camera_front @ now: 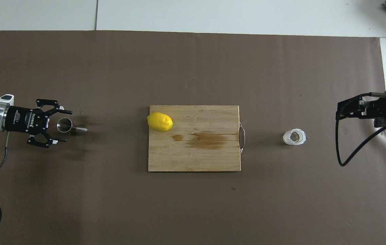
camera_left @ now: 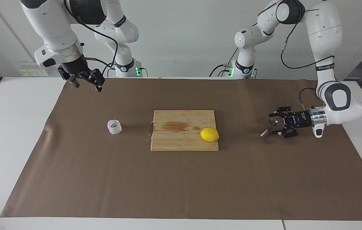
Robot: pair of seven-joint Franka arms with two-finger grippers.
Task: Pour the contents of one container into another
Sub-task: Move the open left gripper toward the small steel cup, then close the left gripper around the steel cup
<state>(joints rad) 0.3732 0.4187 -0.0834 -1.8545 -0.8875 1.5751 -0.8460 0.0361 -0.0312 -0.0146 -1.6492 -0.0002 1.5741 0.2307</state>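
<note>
The squat, bumpy clear glass cup (camera_left: 114,126) stands on the brown mat toward the right arm's end of the table; it also shows in the overhead view (camera_front: 294,136). The shiny metal jigger (camera_left: 270,127) (camera_front: 67,126) is on the mat toward the left arm's end. My left gripper (camera_left: 273,124) (camera_front: 66,126) lies level just above the mat, open, with one finger on each side of the jigger. I cannot tell whether they touch it. My right gripper (camera_left: 85,81) (camera_front: 344,111) hangs open and empty, raised over the mat's edge at the right arm's end, and waits.
A wooden cutting board (camera_left: 184,143) (camera_front: 196,160) with a metal handle and a wet stain lies mid-table between cup and jigger. A yellow lemon (camera_left: 209,134) (camera_front: 159,121) sits on its corner toward the left arm's end. The brown mat (camera_left: 181,191) covers most of the table.
</note>
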